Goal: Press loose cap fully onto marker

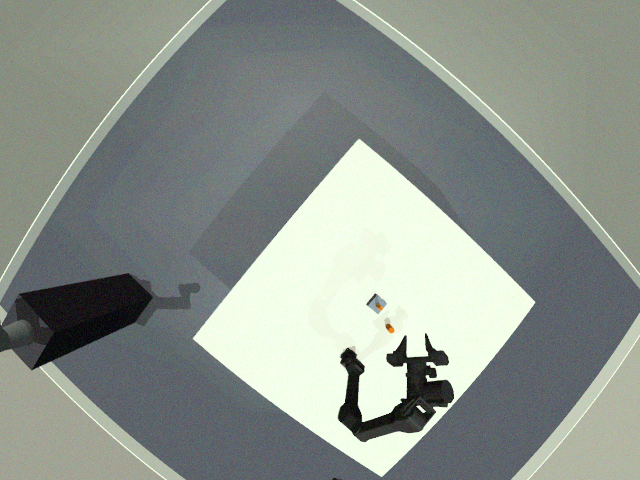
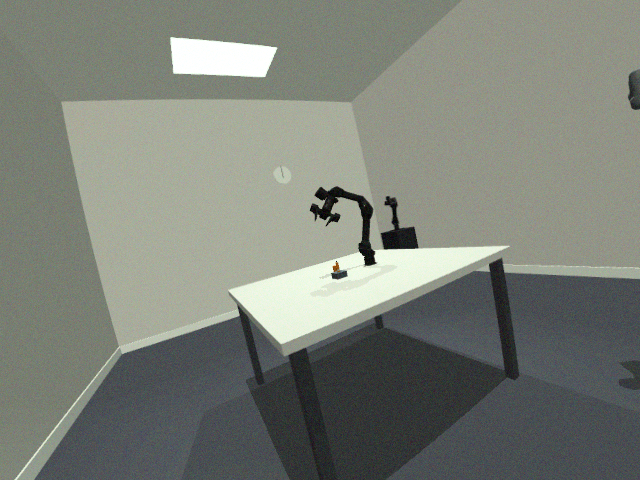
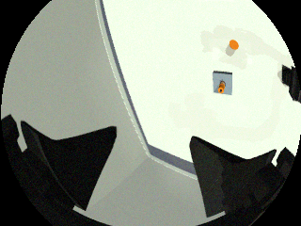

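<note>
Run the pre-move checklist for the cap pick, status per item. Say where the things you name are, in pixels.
1. Gripper (image 1: 416, 338) (image 2: 321, 222) (image 3: 154, 137) open, nothing between the fingers: ok.
2. Marker (image 1: 378, 306) (image 3: 221, 88) upright in the holder block (image 1: 373, 303) (image 2: 339, 274) (image 3: 228, 77): ok.
3. Cap (image 1: 390, 328) (image 3: 233, 44) standing loose on the table (image 1: 361, 206) (image 2: 413, 268) (image 3: 160, 61), apart from the block: ok.
4. Gripper lined up over the cap: not ok, it is high above the table and off to the side.
5. Cap's open end facing down: cannot tell, too small.
</note>
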Controlling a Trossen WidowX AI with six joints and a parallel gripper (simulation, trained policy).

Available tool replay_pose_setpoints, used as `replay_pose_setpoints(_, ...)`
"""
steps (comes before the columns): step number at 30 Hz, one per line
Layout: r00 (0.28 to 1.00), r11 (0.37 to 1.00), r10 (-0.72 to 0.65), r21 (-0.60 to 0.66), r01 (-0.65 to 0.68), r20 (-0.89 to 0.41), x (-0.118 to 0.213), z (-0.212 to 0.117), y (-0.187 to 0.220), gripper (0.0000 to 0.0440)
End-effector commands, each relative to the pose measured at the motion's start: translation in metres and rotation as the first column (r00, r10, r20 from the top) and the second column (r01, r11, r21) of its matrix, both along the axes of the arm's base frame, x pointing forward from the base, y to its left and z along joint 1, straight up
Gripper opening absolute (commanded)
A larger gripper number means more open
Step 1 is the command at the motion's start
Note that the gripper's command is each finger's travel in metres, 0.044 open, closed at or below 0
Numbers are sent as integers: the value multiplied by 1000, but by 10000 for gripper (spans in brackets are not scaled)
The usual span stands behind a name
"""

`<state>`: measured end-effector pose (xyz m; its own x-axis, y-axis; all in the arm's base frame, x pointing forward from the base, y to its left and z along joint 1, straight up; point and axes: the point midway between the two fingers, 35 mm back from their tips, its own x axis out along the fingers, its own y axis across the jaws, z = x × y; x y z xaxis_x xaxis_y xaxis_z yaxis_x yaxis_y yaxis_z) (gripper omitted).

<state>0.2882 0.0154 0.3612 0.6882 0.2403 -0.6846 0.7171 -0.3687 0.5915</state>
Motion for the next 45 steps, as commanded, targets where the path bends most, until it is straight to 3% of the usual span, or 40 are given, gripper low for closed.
replay_pose_setpoints(1, 999, 1000, 5, -5, -5, -40, 0, -10, -2, 333)
replay_pose_setpoints(23, 960, 999, -5, -41, -7, -280, -1, -64, -24, 331)
replay_pose_setpoints(45, 862, 997, -24, -80, -19, -506, -9, -115, -49, 327)
